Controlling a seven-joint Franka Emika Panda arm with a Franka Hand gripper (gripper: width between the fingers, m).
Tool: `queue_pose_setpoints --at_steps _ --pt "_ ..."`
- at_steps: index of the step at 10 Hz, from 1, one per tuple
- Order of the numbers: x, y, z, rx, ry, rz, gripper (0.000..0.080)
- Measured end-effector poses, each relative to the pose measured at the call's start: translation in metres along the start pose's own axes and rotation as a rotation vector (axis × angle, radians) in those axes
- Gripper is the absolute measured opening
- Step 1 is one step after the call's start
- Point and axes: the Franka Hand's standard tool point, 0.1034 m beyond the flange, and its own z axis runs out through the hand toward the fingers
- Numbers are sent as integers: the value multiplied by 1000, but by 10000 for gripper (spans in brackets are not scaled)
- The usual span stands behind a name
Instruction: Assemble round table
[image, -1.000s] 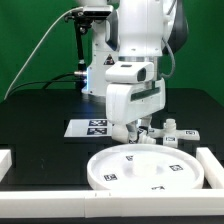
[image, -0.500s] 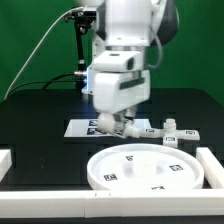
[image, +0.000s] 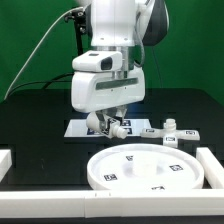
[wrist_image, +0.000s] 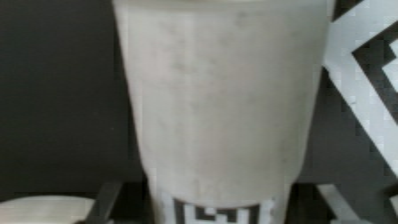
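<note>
Above the marker board (image: 76, 129), jaws clamped on white leg (wrist_image: 214, 90), rimmed disc (image: 145, 150) nearby

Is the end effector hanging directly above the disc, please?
No, the end effector, gripping the leg, hangs over the marker board, beyond the disc's far rim.

Marker board (image: 76, 127) lying flat on black table (image: 40, 105). White rails (image: 45, 190) sitting in front of board, green backdrop (image: 30, 40) hanging behind it.
</note>
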Motion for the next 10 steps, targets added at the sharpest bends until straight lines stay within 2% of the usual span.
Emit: queue_pose_setpoints --at_steps 2,3,5,6,9,10 --pt "-6 4 1 0 -5 -95 321" --pt "-15 6 4 5 -14 -270 321" --pt "-29 8 11 22 -28 -530 321" --pt "-37 11 13 44 -40 -633 321" --pt "-39 11 13 50 -42 -805 321" --pt "-39 10 13 51 -43 -1030 321"
